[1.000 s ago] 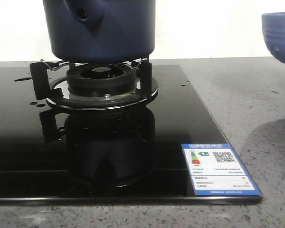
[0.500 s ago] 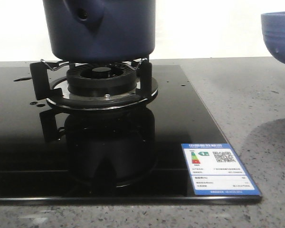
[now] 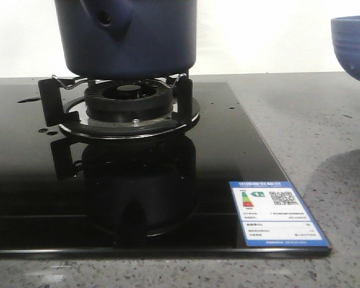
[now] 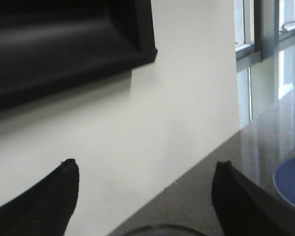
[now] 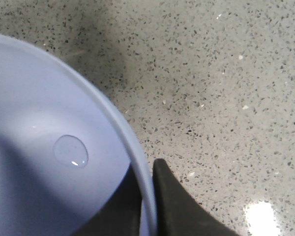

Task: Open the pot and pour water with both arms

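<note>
The dark navy pot (image 3: 132, 36) stands on the gas burner (image 3: 127, 99), its stubby handle with a round hole (image 3: 105, 18) facing the camera. Its top is cut off, so no lid shows. My right gripper (image 5: 146, 196) is shut on the rim of the pale blue ribbed bowl (image 5: 39, 147), one finger inside and one outside. A water drop (image 5: 71, 150) lies in the bowl. The bowl hangs above the counter at the far right of the front view (image 3: 354, 42). My left gripper (image 4: 146, 167) is open and empty, facing a white wall. Neither gripper shows in the front view.
The black glass hob (image 3: 228, 150) carries a blue energy label (image 3: 276, 213) at its front right corner. Speckled grey countertop (image 3: 312, 120) lies to the right. In the left wrist view a dark hood (image 4: 64, 44), a curved rim (image 4: 162, 229) and the bowl's edge (image 4: 292, 184) show.
The shadow on the counter at the right looks about unchanged. The pot and the bowl look unmoved.
</note>
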`<state>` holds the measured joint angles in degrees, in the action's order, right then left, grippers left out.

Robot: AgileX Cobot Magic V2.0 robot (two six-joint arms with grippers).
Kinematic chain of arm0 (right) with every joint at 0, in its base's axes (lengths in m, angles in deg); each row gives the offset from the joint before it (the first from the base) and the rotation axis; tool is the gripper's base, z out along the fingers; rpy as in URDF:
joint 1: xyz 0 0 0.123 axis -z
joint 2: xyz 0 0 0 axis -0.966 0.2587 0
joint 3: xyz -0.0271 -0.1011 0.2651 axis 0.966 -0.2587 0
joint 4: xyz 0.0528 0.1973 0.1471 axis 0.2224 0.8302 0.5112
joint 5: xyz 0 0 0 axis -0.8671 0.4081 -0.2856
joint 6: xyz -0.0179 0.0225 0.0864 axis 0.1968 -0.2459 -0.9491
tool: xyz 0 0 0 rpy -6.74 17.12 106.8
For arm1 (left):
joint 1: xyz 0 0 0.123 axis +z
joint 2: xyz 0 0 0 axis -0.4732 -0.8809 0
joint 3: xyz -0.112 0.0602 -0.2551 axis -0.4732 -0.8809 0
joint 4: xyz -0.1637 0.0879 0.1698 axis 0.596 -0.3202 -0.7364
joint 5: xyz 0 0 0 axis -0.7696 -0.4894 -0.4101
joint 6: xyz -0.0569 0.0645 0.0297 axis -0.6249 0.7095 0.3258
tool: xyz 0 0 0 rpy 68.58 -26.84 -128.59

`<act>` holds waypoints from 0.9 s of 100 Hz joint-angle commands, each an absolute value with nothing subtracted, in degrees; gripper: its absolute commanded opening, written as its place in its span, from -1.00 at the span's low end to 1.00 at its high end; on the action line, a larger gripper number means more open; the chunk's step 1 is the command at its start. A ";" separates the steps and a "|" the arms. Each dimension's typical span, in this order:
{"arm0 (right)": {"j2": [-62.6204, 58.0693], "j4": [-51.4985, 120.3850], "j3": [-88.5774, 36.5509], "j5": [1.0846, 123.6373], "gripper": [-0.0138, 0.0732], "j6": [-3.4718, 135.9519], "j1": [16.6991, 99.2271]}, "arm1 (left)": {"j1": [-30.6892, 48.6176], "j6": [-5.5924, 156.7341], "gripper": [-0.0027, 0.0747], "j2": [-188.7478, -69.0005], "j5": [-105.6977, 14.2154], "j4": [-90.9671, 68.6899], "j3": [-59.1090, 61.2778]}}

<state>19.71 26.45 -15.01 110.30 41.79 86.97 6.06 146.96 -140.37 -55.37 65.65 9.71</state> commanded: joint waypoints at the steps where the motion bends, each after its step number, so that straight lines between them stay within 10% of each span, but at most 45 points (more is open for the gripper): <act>1: 18.13 25.99 -13.78 107.95 -0.77 41.91 87.33 | 5.93 146.53 0.34 -133.65 -54.28 69.23 11.65; 90: 23.69 25.08 -18.85 104.51 -0.75 41.91 84.16 | 5.93 143.46 0.34 -99.96 -39.15 69.23 -3.75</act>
<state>25.44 25.24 -19.03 105.47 41.58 84.65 6.06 144.08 -99.77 -38.16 66.74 -4.76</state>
